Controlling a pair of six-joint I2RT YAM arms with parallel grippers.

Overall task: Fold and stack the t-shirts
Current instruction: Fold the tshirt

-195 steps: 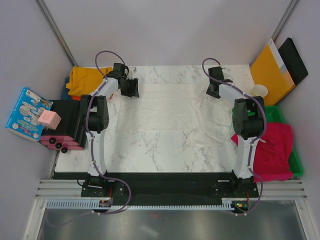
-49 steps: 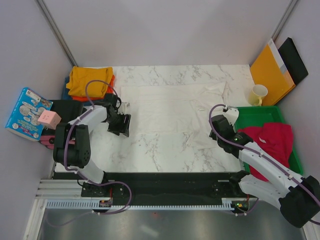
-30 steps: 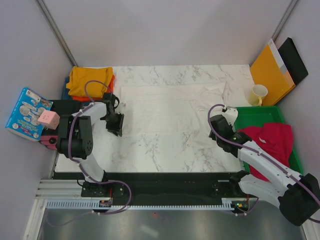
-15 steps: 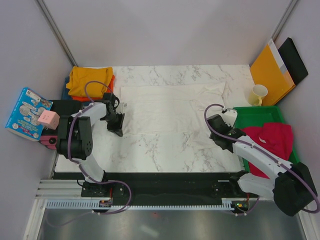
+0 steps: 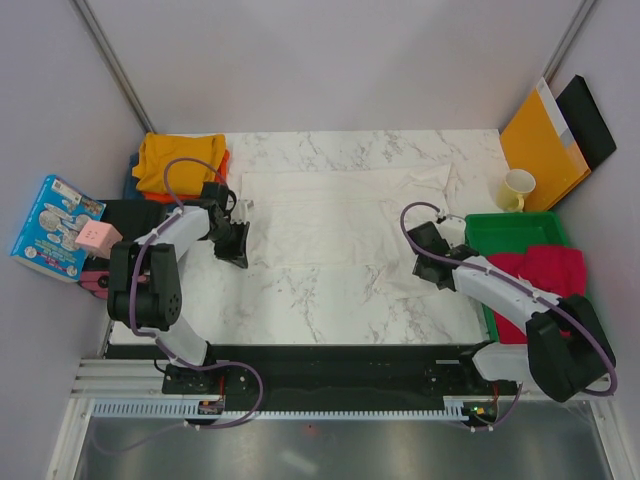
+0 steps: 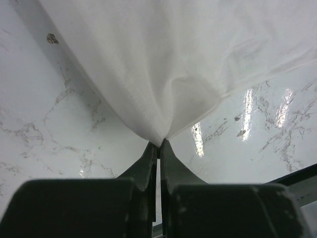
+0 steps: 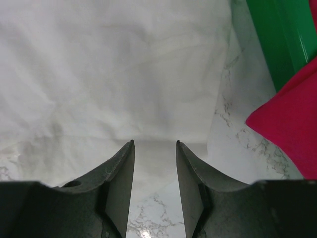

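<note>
**A:** What changed at the left hand (image 6: 158, 144)?

**B:** It has shut on the left hem of the white t-shirt (image 5: 330, 225). In its wrist view the cloth tents up out of the closed tips. A second ago it stood open at that edge.

**A:** And the right hand (image 7: 154, 144)?

**B:** It has slid in from beside the green tray (image 5: 510, 228) to the shirt's lower right corner, middle right of the overhead frame. Its fingers are half apart with the hem at their tips, nothing pinched yet.

**A:** So, the fold?

**B:** One side is gripped. I'd judge the right must close before both can lift. The shirt lies spread across the upper desk (image 5: 330, 305). The mustard shirt (image 5: 180, 160) sits upper left, and the crimson shirt (image 5: 550, 275) is in the tray.
</note>
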